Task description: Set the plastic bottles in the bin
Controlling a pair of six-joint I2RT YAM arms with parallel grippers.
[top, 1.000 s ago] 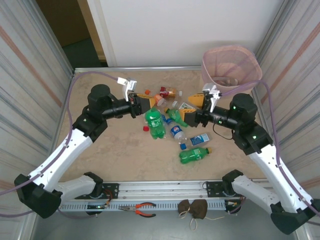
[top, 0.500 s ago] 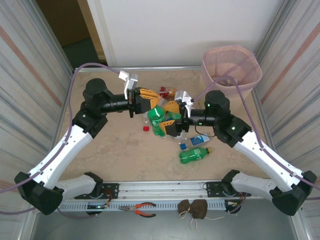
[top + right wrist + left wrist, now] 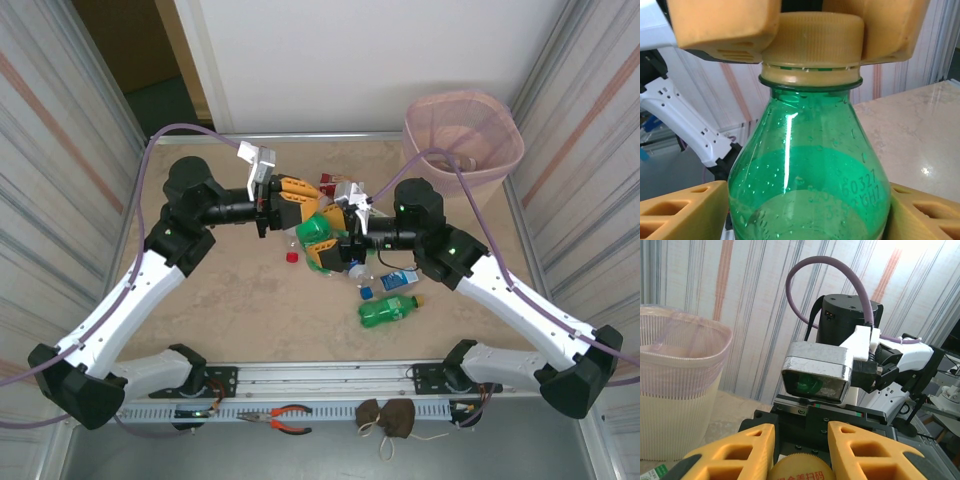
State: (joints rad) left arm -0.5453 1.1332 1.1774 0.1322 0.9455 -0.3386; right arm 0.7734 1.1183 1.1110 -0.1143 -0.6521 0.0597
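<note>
Surface (image 3: 235, 305): open and bare along the edge farthest from the bin (image 3: 462, 95), which fills one far corner. Well left of the bin, the left end effector (image 3: 308, 205) is clenched on the cap (image 3: 812, 35) of the green bottle (image 3: 320, 240). The right end effector (image 3: 335, 240) straddles the bottle's body, grip indeterminable.

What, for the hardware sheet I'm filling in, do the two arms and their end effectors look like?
The left arm and right arm have white link shells, black cylindrical joints with small green lights, and a looping purple cable each. The left end effector and right end effector have chunky orange-yellow fingers with cut-out windows on a black body, plus a pale camera block.
</note>
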